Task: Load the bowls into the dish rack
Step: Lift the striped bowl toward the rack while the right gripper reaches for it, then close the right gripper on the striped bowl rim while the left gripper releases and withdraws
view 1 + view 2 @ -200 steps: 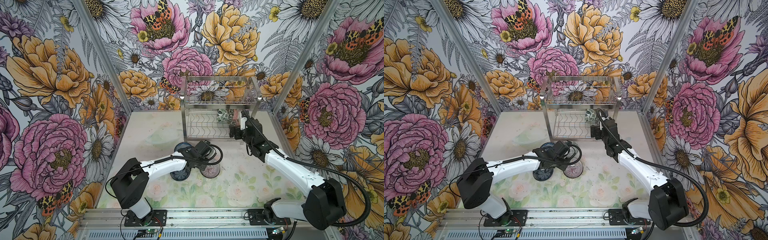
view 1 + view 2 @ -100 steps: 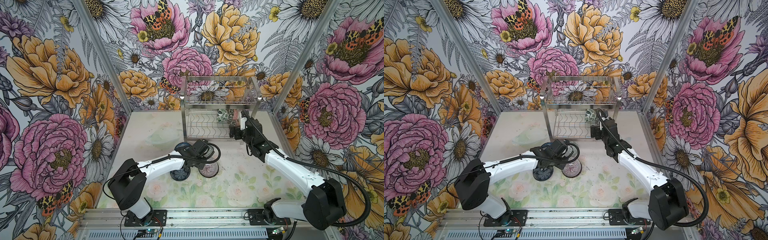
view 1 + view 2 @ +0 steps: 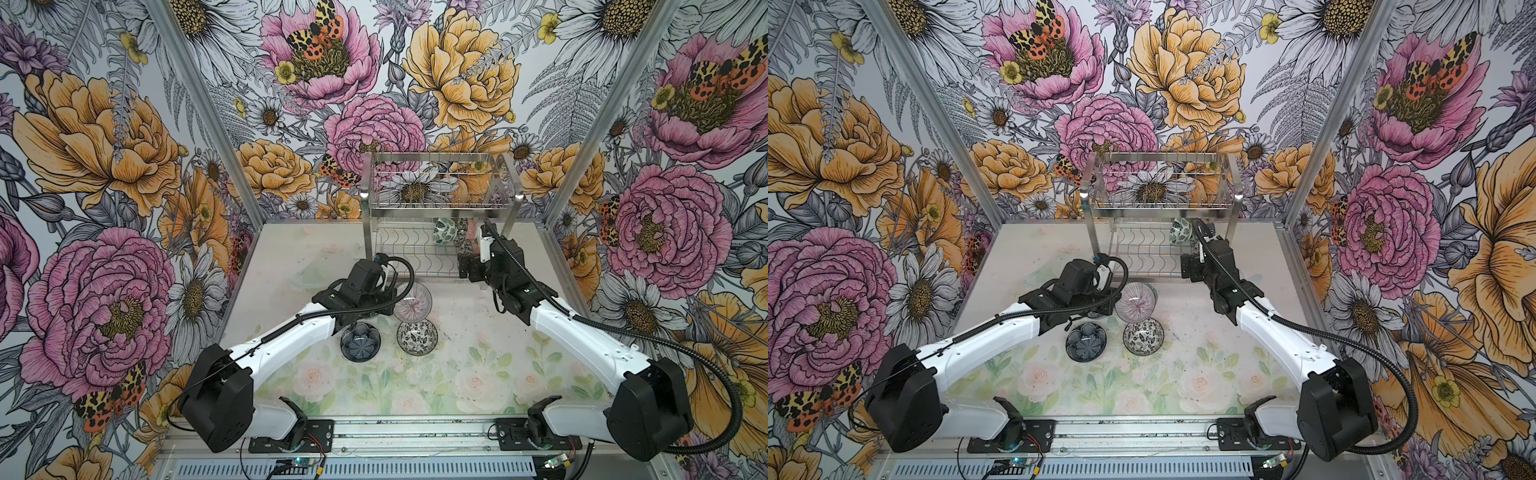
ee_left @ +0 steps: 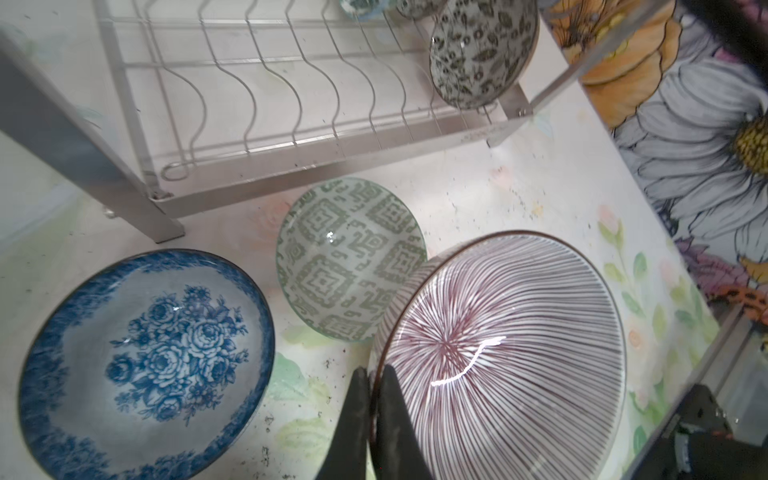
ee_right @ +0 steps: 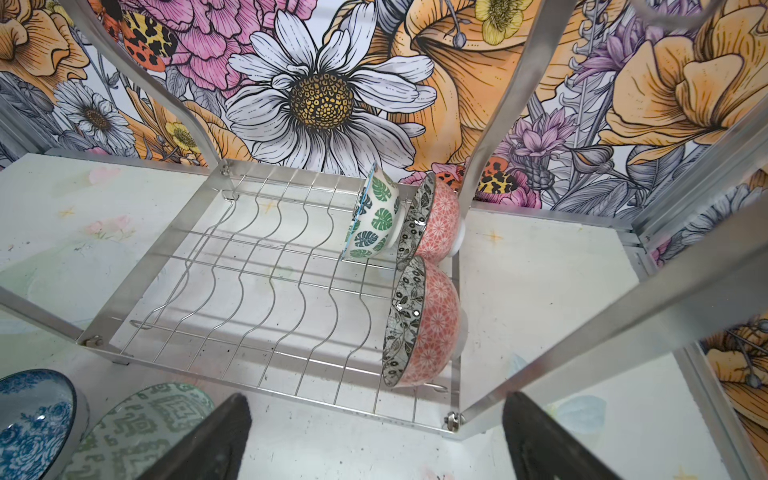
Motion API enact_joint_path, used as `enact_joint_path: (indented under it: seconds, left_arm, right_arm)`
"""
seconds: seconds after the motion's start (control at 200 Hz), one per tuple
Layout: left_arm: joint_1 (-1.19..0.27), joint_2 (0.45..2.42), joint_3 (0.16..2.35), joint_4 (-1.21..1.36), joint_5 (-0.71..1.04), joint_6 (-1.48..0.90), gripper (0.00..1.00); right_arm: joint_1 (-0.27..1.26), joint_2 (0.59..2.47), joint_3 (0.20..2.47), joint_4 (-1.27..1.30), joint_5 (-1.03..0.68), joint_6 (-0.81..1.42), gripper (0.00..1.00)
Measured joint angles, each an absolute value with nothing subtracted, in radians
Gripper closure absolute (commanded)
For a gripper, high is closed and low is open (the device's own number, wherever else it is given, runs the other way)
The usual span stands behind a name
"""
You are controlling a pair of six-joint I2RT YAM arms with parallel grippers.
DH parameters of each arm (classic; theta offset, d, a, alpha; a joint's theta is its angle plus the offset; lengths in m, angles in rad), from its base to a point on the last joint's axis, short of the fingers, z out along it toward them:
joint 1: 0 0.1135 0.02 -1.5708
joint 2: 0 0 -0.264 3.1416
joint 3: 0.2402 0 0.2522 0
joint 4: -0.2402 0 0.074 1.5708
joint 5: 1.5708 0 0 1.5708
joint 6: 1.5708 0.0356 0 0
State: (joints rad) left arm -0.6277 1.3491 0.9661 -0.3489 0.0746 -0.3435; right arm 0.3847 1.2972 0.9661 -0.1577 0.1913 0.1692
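I see walls [image 3: 104,137] papered with big pink, orange and white flowers on three sides, metal posts [image 3: 202,104] in the corners, a pale flowered table [image 3: 415,386] with dark specks, and a rail [image 3: 415,432] along its near edge.

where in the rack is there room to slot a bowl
The lower tier of the dish rack is bare from its left end across to the green leaf bowl. Crowded: the right end, where that bowl and two pink bowls stand. The blue bowl sits by the rack's front left leg.
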Motion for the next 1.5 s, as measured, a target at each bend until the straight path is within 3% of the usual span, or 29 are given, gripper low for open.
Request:
enact_joint_path:
  seconds: [0.54,0.831,1.131,1.336,1.501]
  left_arm:
    - [-0.595,1.343,0.953,-0.030,-0.084,-0.499,1.00]
    - [-0.620,1.438,0.966,0.064,-0.115,-0.525,1.00]
    - [-0.633,1.489,0.986,0.075,-0.111,-0.524,1.00]
    - [-0.633,1.489,0.997,0.088,-0.111,-0.524,1.00]
    - [-0.633,1.489,0.997,0.094,-0.111,-0.521,1.00]
  right_arm:
    - [0.564,1.238,1.082,-0.179,0.107,0.278,0.00]
    - [0.610,1.337,1.085,-0.121,0.092,0.361,0.02]
    - [0.612,1.425,1.091,-0.102,0.148,0.439,0.29]
    - [0.612,1.451,1.098,-0.084,0.150,0.464,0.39]
    - [0.612,1.466,1.099,-0.081,0.138,0.479,0.61]
